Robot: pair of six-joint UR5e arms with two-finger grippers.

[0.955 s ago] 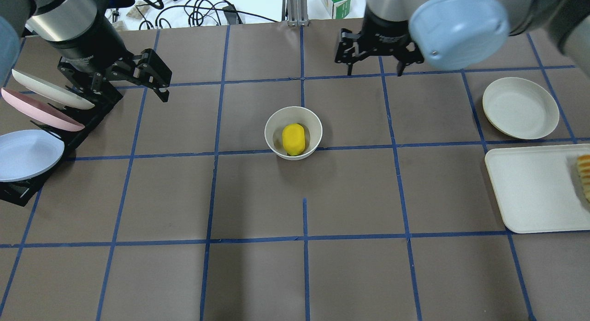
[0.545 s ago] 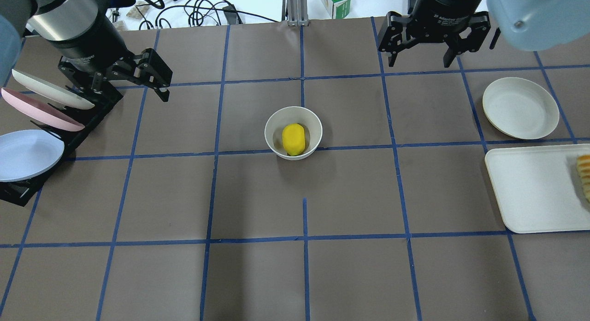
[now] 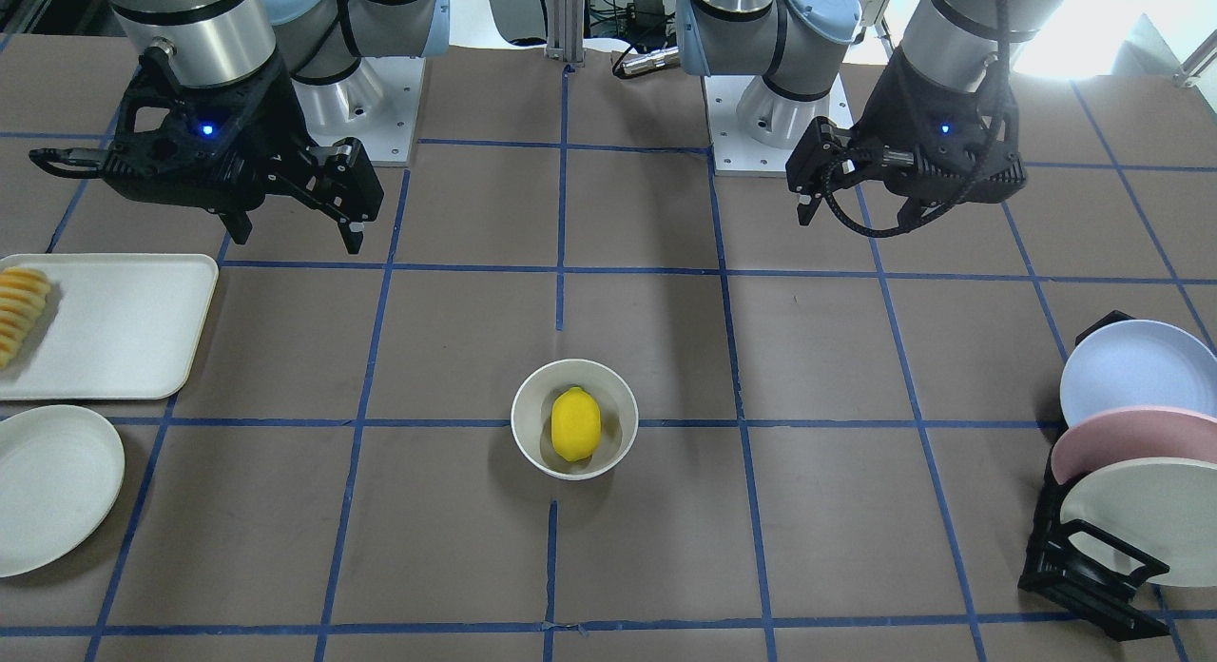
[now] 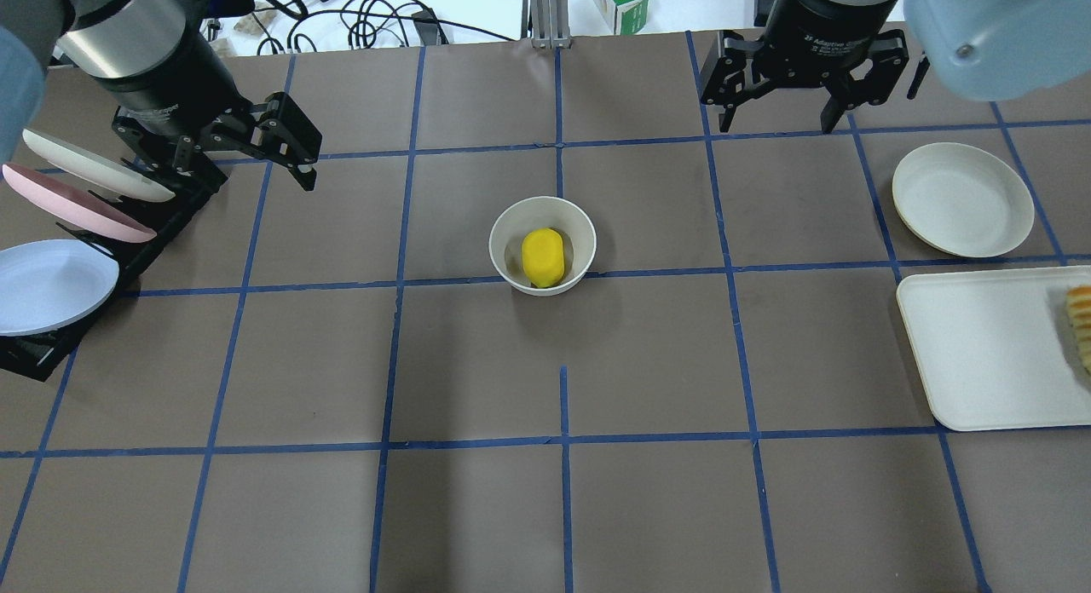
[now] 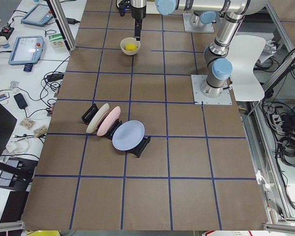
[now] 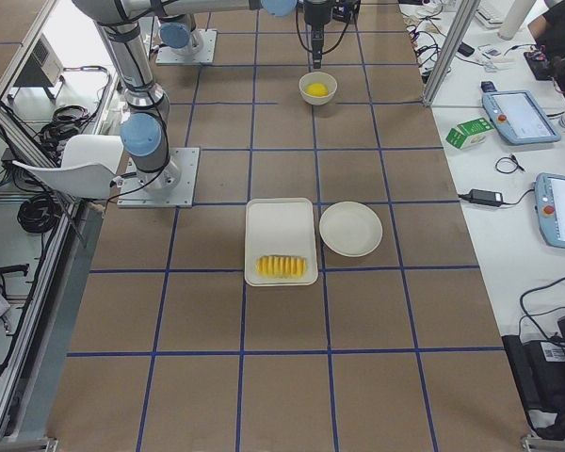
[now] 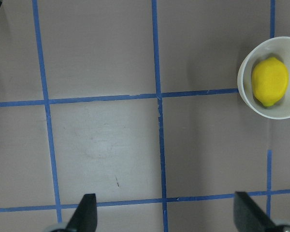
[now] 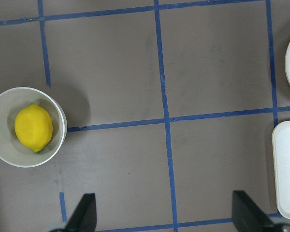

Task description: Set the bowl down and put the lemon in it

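Observation:
The off-white bowl stands upright near the table's middle, with the yellow lemon lying inside it. Both also show in the front view, bowl and lemon. My left gripper is open and empty, above the table far to the bowl's left. Its wrist view shows the bowl and lemon at the right edge. My right gripper is open and empty, above the table's far right. Its wrist view shows the bowl and lemon at the left.
A black rack holding three plates stands at the left edge. A shallow off-white plate and a white tray with a ridged piece of bread lie at the right. A green carton sits beyond the far edge.
My right gripper has moved right and back, away from the bowl, then nearly stopped. The left gripper has shifted only slightly. Bowl and lemon have not moved.

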